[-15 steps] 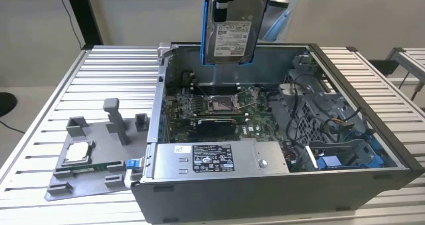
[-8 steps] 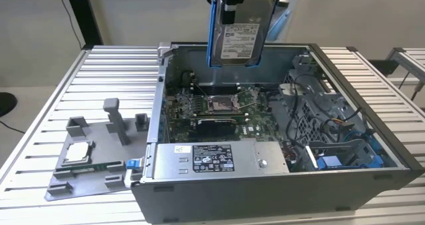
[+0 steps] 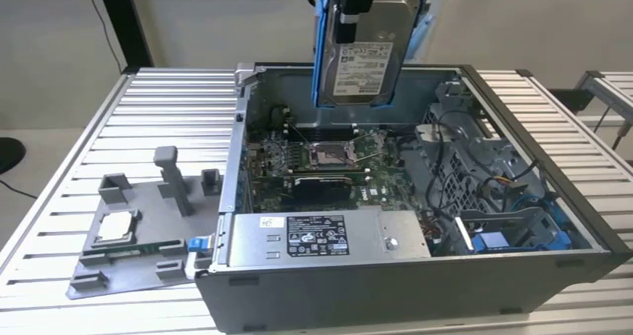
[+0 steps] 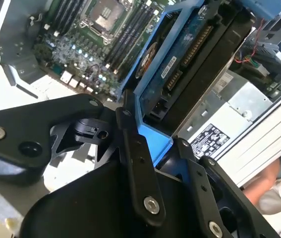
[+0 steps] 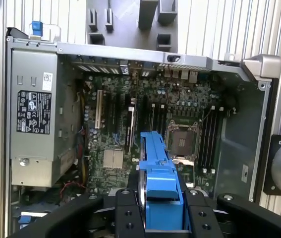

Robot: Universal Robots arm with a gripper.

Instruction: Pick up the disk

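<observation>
The disk [image 3: 361,62], a silver-grey hard drive with a white label in a blue bracket, hangs upright in the air above the back of the open computer case [image 3: 514,138]. My gripper [image 3: 354,12] is shut on its upper end. In the first wrist view the bracket's blue edge [image 5: 159,173] sticks out between my black fingers [image 5: 128,213], over the motherboard. The second wrist view shows the disk's underside [image 4: 190,54] with its connector, clamped in my gripper [image 4: 167,148].
Below the disk lie the motherboard with its CPU socket [image 3: 327,153] and a grey power-supply box [image 3: 322,235] at the case front. A grey fixture plate [image 3: 138,239] holding a small silver chip [image 3: 114,227] sits on the slatted table [image 3: 158,113], at the exterior view's left.
</observation>
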